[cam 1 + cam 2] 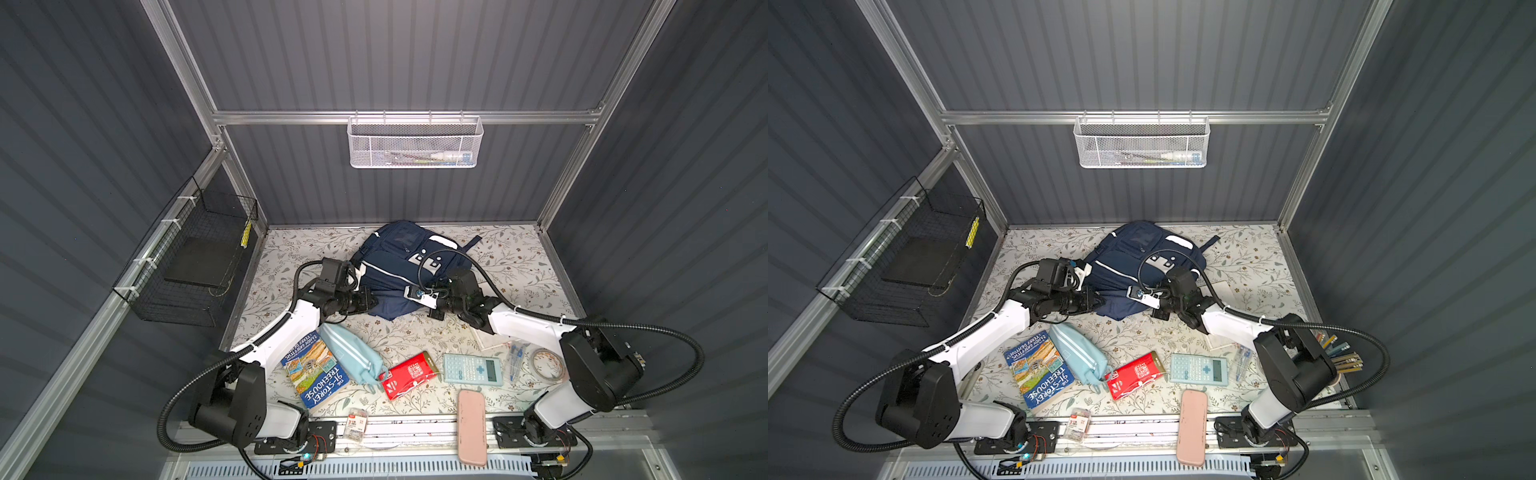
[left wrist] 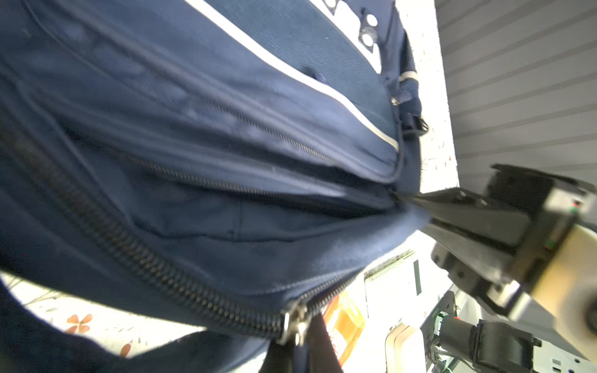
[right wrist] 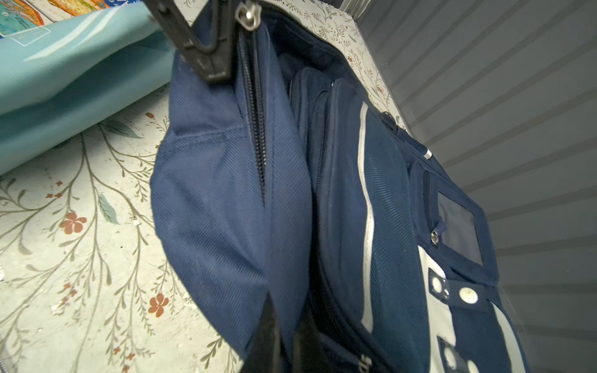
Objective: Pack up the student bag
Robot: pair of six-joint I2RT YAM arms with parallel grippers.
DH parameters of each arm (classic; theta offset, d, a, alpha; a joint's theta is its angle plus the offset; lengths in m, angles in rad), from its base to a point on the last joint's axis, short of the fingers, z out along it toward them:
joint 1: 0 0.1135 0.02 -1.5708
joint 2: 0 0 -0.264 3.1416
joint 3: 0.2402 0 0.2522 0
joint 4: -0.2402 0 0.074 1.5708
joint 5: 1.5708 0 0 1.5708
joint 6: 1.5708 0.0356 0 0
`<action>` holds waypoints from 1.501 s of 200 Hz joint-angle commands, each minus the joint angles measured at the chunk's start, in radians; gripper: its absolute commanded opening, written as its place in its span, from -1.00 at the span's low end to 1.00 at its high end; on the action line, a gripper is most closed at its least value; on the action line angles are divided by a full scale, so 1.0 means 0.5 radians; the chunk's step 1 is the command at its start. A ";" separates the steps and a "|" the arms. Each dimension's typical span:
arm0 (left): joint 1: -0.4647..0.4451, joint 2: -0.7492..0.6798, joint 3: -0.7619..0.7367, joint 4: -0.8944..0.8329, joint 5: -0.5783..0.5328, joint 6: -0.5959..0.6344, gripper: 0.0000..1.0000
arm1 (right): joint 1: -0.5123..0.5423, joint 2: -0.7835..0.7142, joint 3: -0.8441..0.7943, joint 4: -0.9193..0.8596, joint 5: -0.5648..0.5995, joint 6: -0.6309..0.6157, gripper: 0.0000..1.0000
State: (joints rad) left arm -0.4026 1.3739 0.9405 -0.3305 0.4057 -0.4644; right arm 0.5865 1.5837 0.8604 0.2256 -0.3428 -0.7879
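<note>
Floral tabletop point(image 1: 511, 266) is occupied toward its back by the student bag point(image 1: 395, 257); its near fabric edge is pinched from both sides by the fully closed left gripper point(image 3: 214, 72) and right gripper point(image 2: 420, 208).

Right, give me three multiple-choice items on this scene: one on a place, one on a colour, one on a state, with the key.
1. The light blue pouch lies:
A) between the book and the red packet
B) hung up high
C) lifted in the air

2. The long case lying across the front rail is:
A) green
B) pink
C) black

3. The right gripper is:
A) wide open, holding nothing
B) shut on fabric of the backpack
C) shut on the book

Key:
1 A, both top views show it lying flat with the book on one side and the packet on the other.
2 B, its shell is plainly pink.
3 B, the wrist views show its jaws pinched on navy cloth.
</note>
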 commanded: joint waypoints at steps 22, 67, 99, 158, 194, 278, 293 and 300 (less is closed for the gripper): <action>-0.344 -0.110 -0.011 0.087 -0.199 -0.322 -1.00 | -0.151 0.023 0.107 -0.149 0.247 0.178 -0.47; -0.632 0.122 0.119 0.349 -0.245 -0.486 -1.00 | 0.073 -0.352 -0.297 0.052 0.100 0.255 -0.01; -0.730 0.287 0.209 0.467 -0.181 -0.535 -1.00 | 0.176 -0.227 -0.291 0.144 0.335 0.275 -0.04; -0.659 0.145 0.184 0.242 -0.334 -0.432 -1.00 | 0.045 -0.154 -0.368 0.191 0.243 0.155 -1.00; -0.457 0.048 0.130 0.193 -0.240 -0.407 -1.00 | 0.012 -0.182 -0.344 0.048 0.374 0.006 -1.00; 0.195 -0.001 0.132 -0.202 -0.290 0.028 -1.00 | -0.249 -0.279 -0.317 0.037 0.505 0.033 -1.00; 0.265 -0.015 0.146 -0.292 -0.345 0.134 -1.00 | -0.282 -0.210 -0.250 0.020 0.550 0.030 -1.00; 0.264 -0.038 0.166 -0.331 -0.350 0.162 -1.00 | -0.291 -0.183 -0.224 0.004 0.553 0.017 -1.00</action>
State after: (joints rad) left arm -0.3878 1.4063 0.9852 -0.3511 0.4324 -0.4927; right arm 0.5518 1.4578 0.7273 0.3485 -0.2928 -0.7864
